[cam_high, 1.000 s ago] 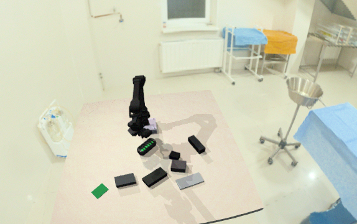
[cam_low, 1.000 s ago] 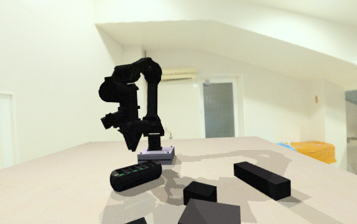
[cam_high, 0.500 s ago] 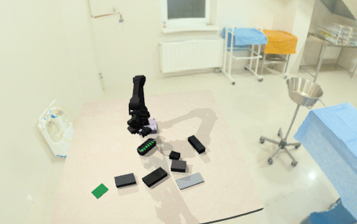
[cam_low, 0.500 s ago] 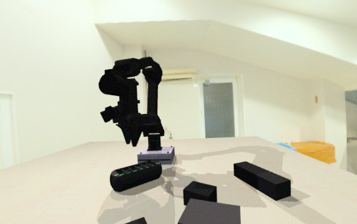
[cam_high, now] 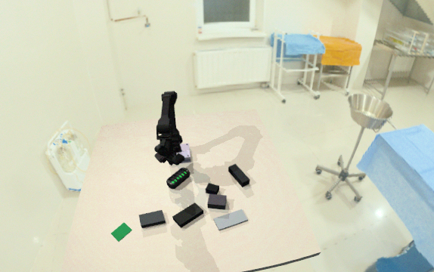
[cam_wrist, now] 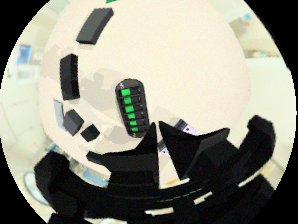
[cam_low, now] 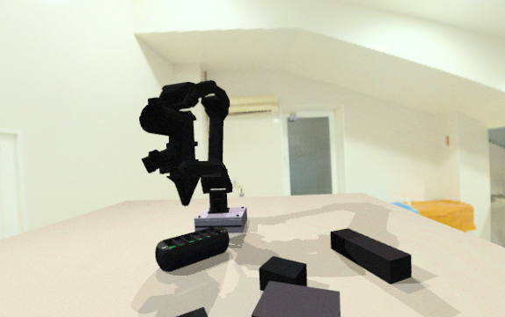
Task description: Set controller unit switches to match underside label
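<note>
The dark grey controller unit (cam_high: 180, 180) (cam_low: 193, 253) (cam_wrist: 132, 111) sits on its base on the bench, elongated with rounded ends. Its six rocker switches face up in a row, each showing a green end on the same side. Which ends are pressed down is too small to tell reliably. The label on the underside is hidden. My gripper (cam_high: 175, 162) (cam_low: 185, 204) (cam_wrist: 156, 124) is shut and empty, its fingertips together. It hangs above the bench, beyond the unit's end nearest the arm base, and does not touch the unit.
Near the unit lie a small black block (cam_high: 212, 188) (cam_low: 282, 273), a dark purple-grey block (cam_high: 217, 202) and a long black block (cam_high: 239, 175) (cam_low: 371, 255). Farther off lie two black boxes (cam_high: 152, 218) (cam_high: 188, 214), a grey plate (cam_high: 230, 220) and a green card (cam_high: 121, 232).
</note>
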Controlling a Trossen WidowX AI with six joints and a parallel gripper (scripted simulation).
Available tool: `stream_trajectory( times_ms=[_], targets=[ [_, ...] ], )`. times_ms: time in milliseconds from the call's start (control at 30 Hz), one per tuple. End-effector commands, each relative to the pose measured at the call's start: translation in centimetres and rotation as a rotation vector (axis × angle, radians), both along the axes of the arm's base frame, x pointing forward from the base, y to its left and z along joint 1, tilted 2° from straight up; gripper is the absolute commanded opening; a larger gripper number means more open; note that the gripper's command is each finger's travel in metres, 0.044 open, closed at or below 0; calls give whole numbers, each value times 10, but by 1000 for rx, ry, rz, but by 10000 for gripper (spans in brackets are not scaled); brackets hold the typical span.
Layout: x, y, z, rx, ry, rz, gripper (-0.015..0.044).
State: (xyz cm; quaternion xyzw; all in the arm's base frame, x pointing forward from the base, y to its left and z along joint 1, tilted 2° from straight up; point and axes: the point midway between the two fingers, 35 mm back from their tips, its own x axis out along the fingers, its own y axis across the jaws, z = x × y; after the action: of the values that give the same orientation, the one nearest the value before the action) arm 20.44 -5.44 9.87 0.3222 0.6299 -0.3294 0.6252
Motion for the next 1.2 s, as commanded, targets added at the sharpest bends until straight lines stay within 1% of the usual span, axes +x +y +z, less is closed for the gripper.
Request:
stream_trajectory(
  times_ms=[0, 400, 433, 500, 600, 867, 1033, 1067, 1167],
  targets=[
    [0, 0, 0, 0, 0, 0, 105],
    [0, 0, 0, 0, 0, 0, 420],
    [0, 0, 0, 0, 0, 0, 440],
    [0, 0, 0, 0, 0, 0, 440],
    [4, -7, -9, 33, -27, -1, 361],
    [15, -49, -49, 153, -219, 3, 151],
    [15, -53, -52, 158, -238, 4, 20],
    [15, -53, -52, 158, -238, 4, 0],
    [15, -53, -52, 158, -238, 4, 0]
  ],
)
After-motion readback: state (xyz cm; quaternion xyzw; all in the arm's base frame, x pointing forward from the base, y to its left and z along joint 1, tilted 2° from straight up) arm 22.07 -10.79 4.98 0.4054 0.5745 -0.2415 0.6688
